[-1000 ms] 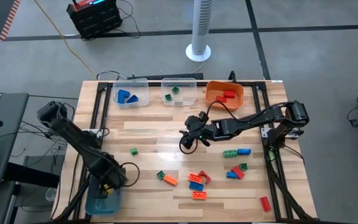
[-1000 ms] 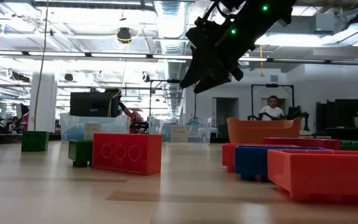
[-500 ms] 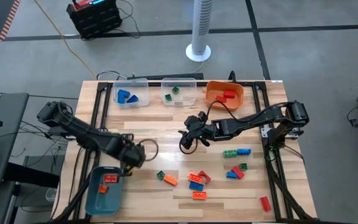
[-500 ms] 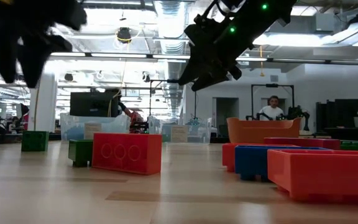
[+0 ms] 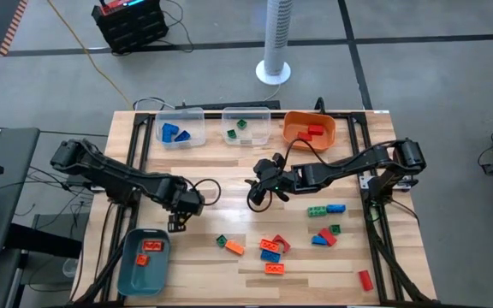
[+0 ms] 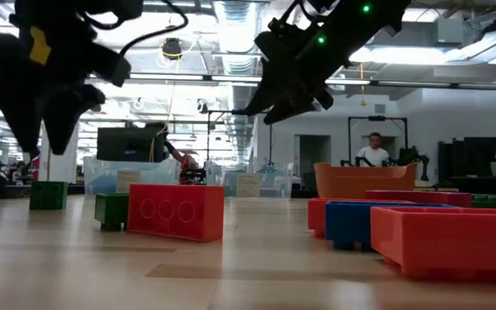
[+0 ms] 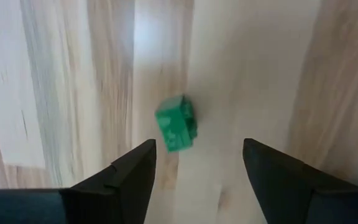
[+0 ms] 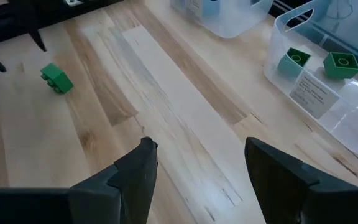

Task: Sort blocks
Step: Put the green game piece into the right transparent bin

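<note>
A pale wooden table (image 5: 204,175) is seen under bright ceiling lights, with a grey floor and a white tower fan (image 5: 276,38) behind it. Most blocks (image 5: 272,248) are scattered on the planks toward the right front; a single green block (image 7: 176,122) lies below the spread, empty fingers of the left gripper (image 5: 178,224). The right gripper (image 5: 255,195) is held above the table's middle, fingers parted and empty. A person (image 6: 374,151) is glimpsed in the far room.
</note>
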`<state>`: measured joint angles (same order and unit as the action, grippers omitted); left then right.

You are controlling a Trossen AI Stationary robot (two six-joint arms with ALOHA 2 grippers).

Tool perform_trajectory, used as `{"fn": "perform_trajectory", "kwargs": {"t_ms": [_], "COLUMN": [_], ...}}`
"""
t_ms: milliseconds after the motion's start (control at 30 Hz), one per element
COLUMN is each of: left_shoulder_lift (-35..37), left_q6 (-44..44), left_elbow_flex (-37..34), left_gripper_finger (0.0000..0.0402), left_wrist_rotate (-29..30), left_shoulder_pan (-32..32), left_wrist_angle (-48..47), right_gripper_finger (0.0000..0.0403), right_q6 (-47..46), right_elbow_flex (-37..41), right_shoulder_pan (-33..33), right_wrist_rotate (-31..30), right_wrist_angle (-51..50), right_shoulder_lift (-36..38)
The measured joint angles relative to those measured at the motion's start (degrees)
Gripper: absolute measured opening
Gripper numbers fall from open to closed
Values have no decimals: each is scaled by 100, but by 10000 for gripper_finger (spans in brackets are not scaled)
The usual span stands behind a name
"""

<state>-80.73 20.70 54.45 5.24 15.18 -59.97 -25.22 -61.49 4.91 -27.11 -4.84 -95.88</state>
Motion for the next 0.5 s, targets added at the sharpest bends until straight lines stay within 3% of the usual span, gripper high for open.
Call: {"fn": "perform_trajectory", "kwargs": {"t_ms": [267, 500], "left_shoulder_lift": [0, 1], "left_q6": [-201, -304], "left_elbow_flex": [-413, -633], "left_gripper_finger": [279, 285], "left_wrist_rotate": [-34, -44], "left_shoulder_pan": [-419, -628], "left_wrist_angle": [392, 703], "right_gripper_finger": [255, 255], "right_q6": [18, 18], "right_elbow_flex": [0, 0], "right_shoulder_pan": [0, 0], "right_wrist_rotate": [0, 0], "right_wrist_angle": [85, 99], "right_shoulder_lift": [0, 0]}}
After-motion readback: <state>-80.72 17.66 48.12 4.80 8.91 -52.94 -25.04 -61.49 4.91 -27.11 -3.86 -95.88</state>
